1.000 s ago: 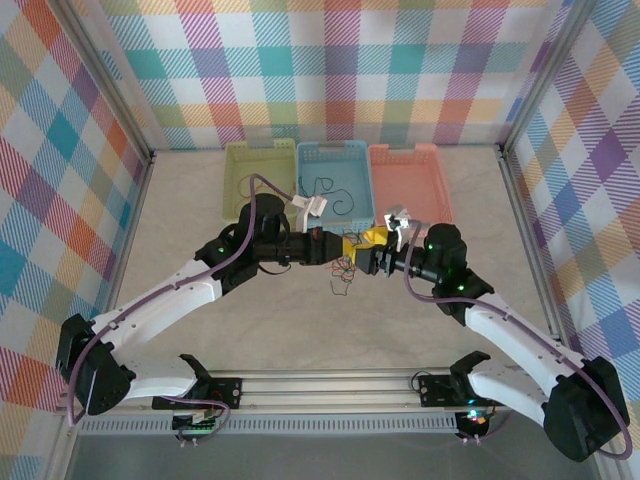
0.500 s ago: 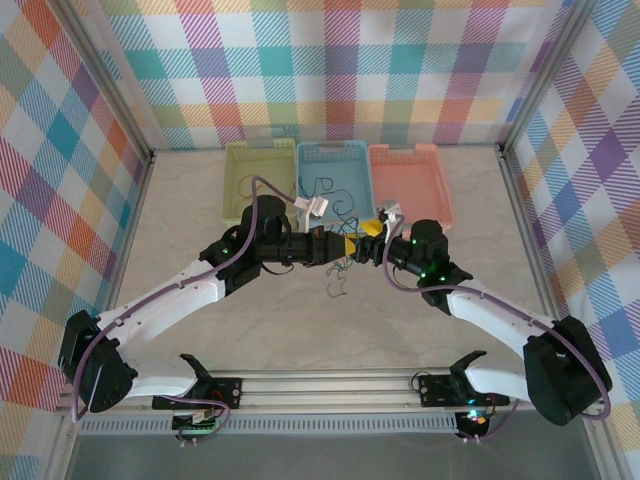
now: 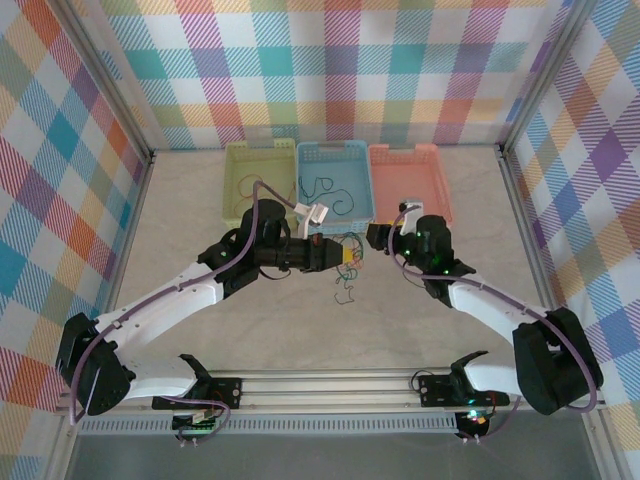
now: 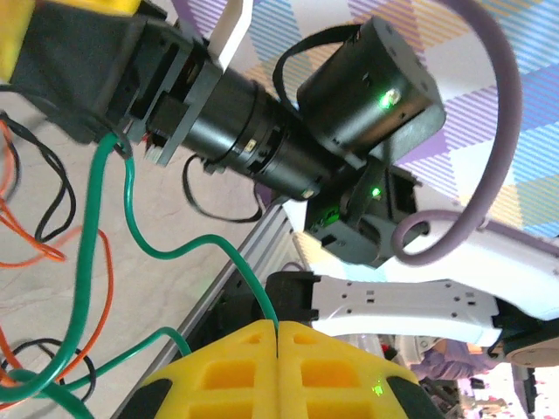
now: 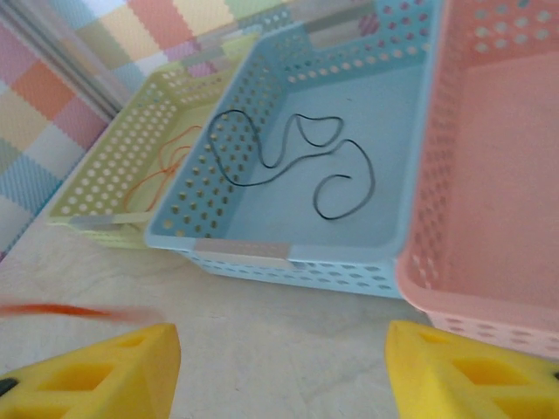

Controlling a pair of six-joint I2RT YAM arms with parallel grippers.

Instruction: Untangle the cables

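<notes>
Near the perforated blue plastic basket [image 5: 262, 255], left claw [image 4: 277, 328] pinches a thin green cable [image 4: 87, 262]; right claw [image 5: 279, 349] gapes wide.

Cables [image 3: 343, 272] just before ctr basket [image 3: 335, 146]

Cables [image 3: 342, 270] smooth (plastic-coated); blue basket [image 5: 349, 272] matt plastic.
</notes>
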